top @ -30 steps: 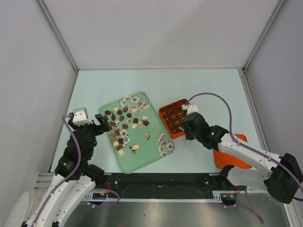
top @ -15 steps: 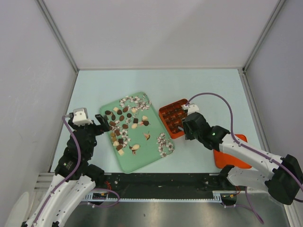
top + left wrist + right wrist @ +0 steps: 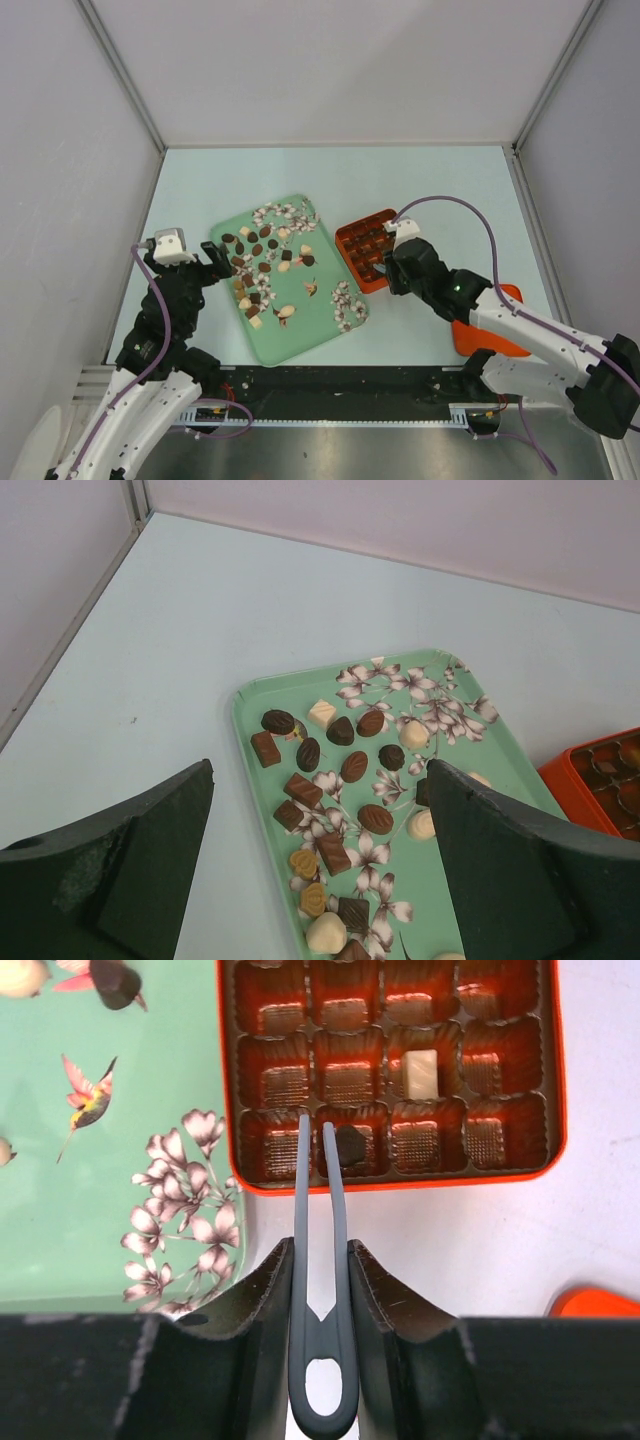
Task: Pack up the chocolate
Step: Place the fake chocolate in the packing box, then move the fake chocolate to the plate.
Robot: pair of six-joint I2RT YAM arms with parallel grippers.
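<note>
Green floral tray [image 3: 300, 335] on pale table [image 3: 400, 180]; orange gridded box [image 3: 345, 1085] just beside its right edge; orange piece [image 3: 605, 1302] nearby.

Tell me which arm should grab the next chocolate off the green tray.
Right, probably. The left end effector hangs open at the green floral tray edge, beside the loose chocolate pieces; the right end effector is over the orange gridded box, clamping grey tongs.

The top view looks down over the whole table [image 3: 420, 180]; the two close wrist views overlap on the green tray [image 3: 290, 340].
</note>
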